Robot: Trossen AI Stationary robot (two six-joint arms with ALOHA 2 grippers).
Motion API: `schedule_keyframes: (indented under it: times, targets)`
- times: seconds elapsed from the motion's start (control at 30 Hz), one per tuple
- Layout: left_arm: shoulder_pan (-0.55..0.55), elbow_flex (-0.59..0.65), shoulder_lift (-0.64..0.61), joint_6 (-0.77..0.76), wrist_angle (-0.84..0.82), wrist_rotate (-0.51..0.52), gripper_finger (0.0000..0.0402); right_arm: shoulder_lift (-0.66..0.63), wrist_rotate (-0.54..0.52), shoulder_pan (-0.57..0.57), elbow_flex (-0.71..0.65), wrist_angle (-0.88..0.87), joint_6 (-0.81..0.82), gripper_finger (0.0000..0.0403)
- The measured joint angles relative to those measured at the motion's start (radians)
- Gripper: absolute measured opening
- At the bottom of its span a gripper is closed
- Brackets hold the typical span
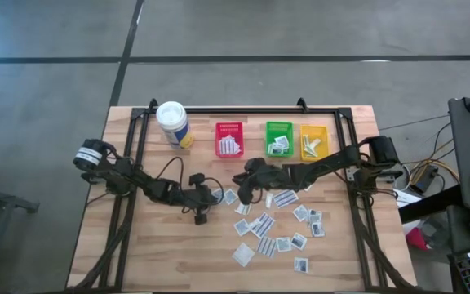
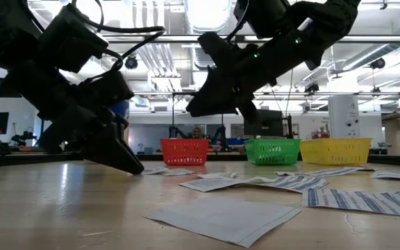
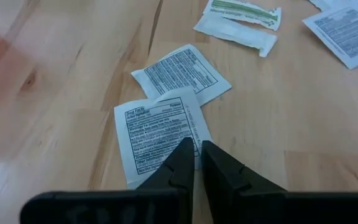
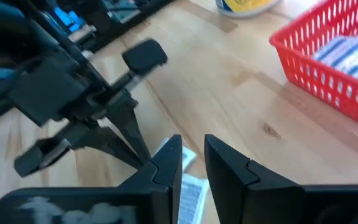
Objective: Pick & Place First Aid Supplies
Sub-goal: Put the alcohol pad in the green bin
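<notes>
Closest to my low cam is a flat white paper packet [image 2: 221, 219] lying on the wooden table [image 1: 153, 253], one of a loose scatter of small white packets [image 1: 272, 229] still waiting out there. The red plastic bin [image 1: 229, 139], green plastic bin [image 1: 279, 138] and yellow plastic bin [image 1: 313, 140] each have a few in them already, so I'd guess I'm partway, with plenty left. My left gripper [image 3: 196, 151] is nearly pressed together, tips on a printed square packet [image 3: 157, 138], though I can't tell if it's pinched. The right gripper [image 4: 191, 152] hovers just beside it, slightly spread, holding nothing.
</notes>
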State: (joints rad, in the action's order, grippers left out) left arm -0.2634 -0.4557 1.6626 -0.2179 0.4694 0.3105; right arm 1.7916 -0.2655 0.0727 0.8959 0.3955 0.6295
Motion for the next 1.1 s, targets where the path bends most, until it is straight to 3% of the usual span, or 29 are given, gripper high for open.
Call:
schedule_keyframes:
  times: [0.47,0.77,1.1]
  targets:
    - [0.001,0.002,0.011,0.027,-0.004,-0.005,0.003,0.031,0.0,0.014,0.007,-0.014,0.123,0.0102]
    - [0.001,0.003,0.012,0.014,0.01,-0.006,0.003,0.124,0.007,0.0,0.109,-0.022,0.044,0.0101]
    - [0.001,0.004,0.013,0.028,0.039,-0.006,0.003,0.132,0.056,-0.031,0.113,-0.045,0.049,0.0114]
